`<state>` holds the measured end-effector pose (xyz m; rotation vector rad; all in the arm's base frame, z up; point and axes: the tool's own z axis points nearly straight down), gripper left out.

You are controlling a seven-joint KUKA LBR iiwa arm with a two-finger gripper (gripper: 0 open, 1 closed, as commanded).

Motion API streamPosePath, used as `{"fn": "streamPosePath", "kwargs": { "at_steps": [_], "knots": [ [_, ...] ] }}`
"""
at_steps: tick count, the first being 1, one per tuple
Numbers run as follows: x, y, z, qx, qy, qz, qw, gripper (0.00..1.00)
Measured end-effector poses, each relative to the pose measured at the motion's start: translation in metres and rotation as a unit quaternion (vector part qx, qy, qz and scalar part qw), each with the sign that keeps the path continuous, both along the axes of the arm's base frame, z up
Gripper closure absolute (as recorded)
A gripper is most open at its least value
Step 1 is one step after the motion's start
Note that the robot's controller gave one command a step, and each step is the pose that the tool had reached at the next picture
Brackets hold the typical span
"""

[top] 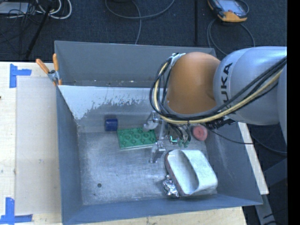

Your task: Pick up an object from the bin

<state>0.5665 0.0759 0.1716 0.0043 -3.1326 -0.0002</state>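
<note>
The grey metal bin (93, 172) carries a few loose things. Toward its far left corner a small dark blue block (111, 123) lies alone. Near the middle of the bin floor lies a flat green plastic plate with studs (133, 138). The jaws are down at the right end of this plate, below the orange cover (190, 83) on the arm's wrist. I cannot tell if they are wide or narrow. Toward the near right corner is a white oval tub (190, 172), with a crumpled piece of silver foil (169, 187) at its near left end. Near the right wall lies a small pink round thing (200, 132).
</note>
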Motion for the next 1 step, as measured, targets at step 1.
{"fn": "streamPosePath", "kwargs": {
  "at_steps": [1],
  "knots": [
    [0.0306,-0.0388,-0.0878,0.002,-0.0059,-0.068,0.9977,0.00]
  ]
}}
